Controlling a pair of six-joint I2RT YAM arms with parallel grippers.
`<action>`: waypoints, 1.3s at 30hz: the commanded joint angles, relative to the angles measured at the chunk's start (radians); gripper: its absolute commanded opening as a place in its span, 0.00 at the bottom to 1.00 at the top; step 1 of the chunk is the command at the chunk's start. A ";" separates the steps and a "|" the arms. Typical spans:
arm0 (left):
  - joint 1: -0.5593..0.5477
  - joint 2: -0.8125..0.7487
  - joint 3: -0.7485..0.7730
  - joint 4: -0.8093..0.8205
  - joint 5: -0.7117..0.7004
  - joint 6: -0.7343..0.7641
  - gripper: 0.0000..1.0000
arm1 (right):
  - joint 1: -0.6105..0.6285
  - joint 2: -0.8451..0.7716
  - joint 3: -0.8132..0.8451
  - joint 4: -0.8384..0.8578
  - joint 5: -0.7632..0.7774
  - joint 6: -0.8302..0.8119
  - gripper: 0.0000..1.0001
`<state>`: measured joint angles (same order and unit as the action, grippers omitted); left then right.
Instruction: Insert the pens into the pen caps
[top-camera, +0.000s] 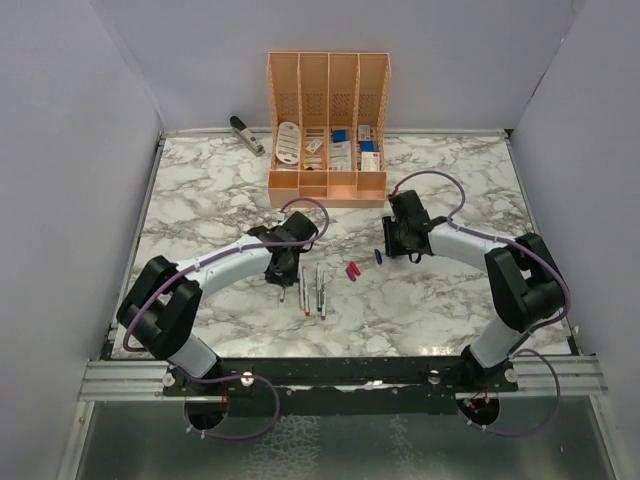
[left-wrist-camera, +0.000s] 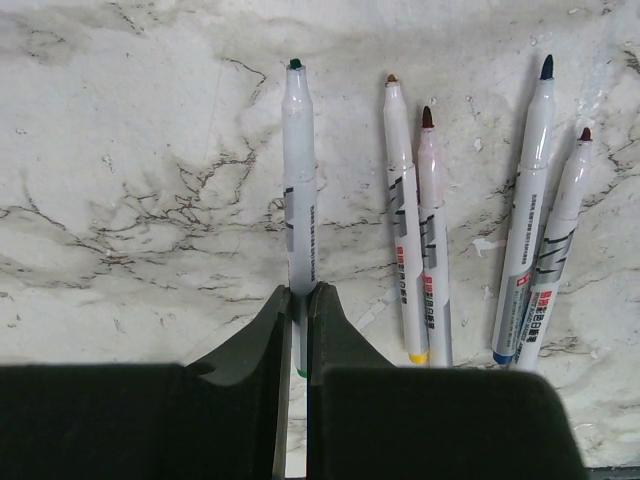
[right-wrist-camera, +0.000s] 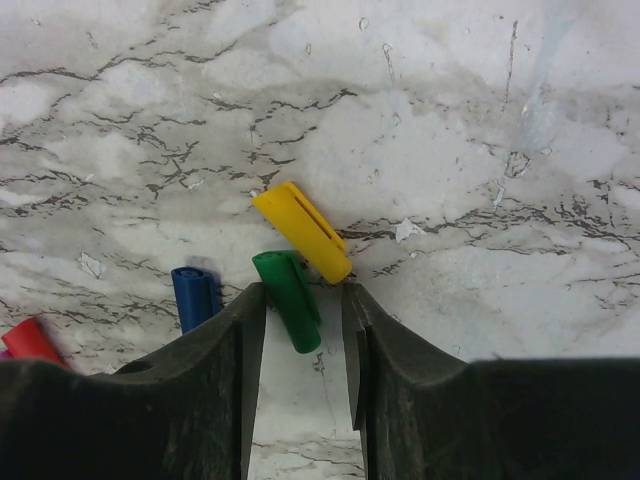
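Where the left hand (left-wrist-camera: 300, 296) is: in front of the peach organiser's (top-camera: 328, 130) left corner, low over the marble desk (top-camera: 200, 200).
Left hand state: closed on the green-tipped pen (left-wrist-camera: 300, 200), fingers (left-wrist-camera: 262, 340) pinching the barrel near its back end, the tip pointing out past the fingertips.
Green-tipped pen, height: I cannot tell whether it rests on the desk or is lifted off it.
Other pens: four lie uncapped on the desk in front of the organiser's middle, nearer the arm bases than the hands are.
Pen pairs: a yellow-ended pen (left-wrist-camera: 403, 220) and a dark-red-tipped pen (left-wrist-camera: 435, 240) lie touching side by side. A blue-ended pen (left-wrist-camera: 528, 220) and a shorter-showing pen (left-wrist-camera: 562, 235) lie close together beyond them.
Right hand (right-wrist-camera: 304, 293): in front of the organiser's right corner, low over the desk.
Right hand state: open, with the fingers (right-wrist-camera: 240, 340) standing apart and nothing clamped.
Green cap (right-wrist-camera: 295, 305): lies on the desk between the right fingers, slanted. There is a clear gap on one side, and I cannot tell if it touches the other finger.
Yellow cap (right-wrist-camera: 303, 232): just past the right fingertips, beside the green cap's far end.
Blue cap (right-wrist-camera: 195, 295): just outside the right hand, towards the pens.
Red cap (right-wrist-camera: 30, 340): further towards the pens, in front of the organiser's middle.
Stapler (top-camera: 246, 134): at the back of the desk, just left of the organiser.
Organiser contents: white and blue items, too small to name.
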<state>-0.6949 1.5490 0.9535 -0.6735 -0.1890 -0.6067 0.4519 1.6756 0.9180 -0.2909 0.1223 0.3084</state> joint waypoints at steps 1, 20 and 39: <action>0.004 -0.036 0.015 0.001 -0.030 0.025 0.00 | 0.006 0.045 0.006 0.002 -0.003 -0.003 0.36; 0.011 -0.045 0.055 0.003 -0.051 0.099 0.00 | 0.006 0.071 0.038 -0.103 -0.068 0.044 0.02; 0.011 -0.292 -0.059 0.480 0.155 0.275 0.00 | 0.005 -0.306 0.078 0.249 -0.372 0.091 0.02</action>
<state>-0.6884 1.3251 0.9699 -0.4137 -0.1478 -0.3820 0.4519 1.4384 1.0443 -0.2733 -0.1364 0.3622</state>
